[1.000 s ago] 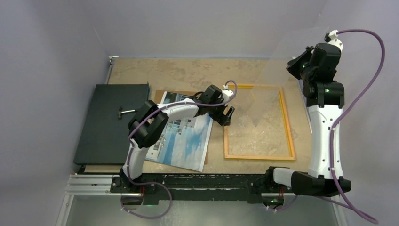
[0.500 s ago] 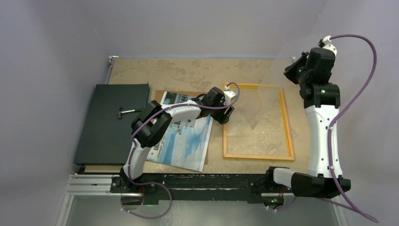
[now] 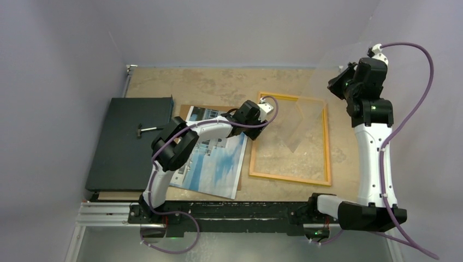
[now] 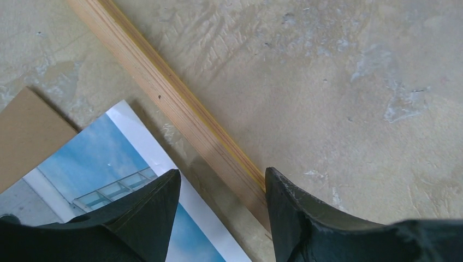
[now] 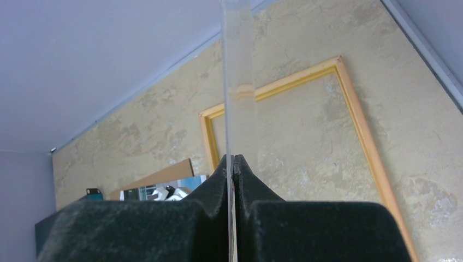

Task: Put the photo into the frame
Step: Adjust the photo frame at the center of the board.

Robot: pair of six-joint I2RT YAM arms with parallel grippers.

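Note:
The photo (image 3: 218, 164), a building under blue sky, lies face up on a brown backing board (image 3: 188, 111) left of centre. The yellow-orange frame (image 3: 289, 179) lies flat to its right, slightly askew. My left gripper (image 3: 255, 131) is open and straddles the frame's left rail (image 4: 164, 93). One finger (image 4: 289, 202) is inside the frame against the rail, and the other is over the photo's white edge (image 4: 104, 158). My right gripper (image 3: 339, 83) is raised at the back right. It is shut on a clear pane (image 5: 237, 82) held edge-up above the frame (image 5: 360, 120).
A flat black panel (image 3: 128, 142) with a small hammer lies at the left. The brown board also shows in the left wrist view (image 4: 27, 131). Grey walls close in on the left, back and right.
The frame has slid left towards the photo and turned a little, drawn by my left gripper. The right arm has lowered the pane slightly.

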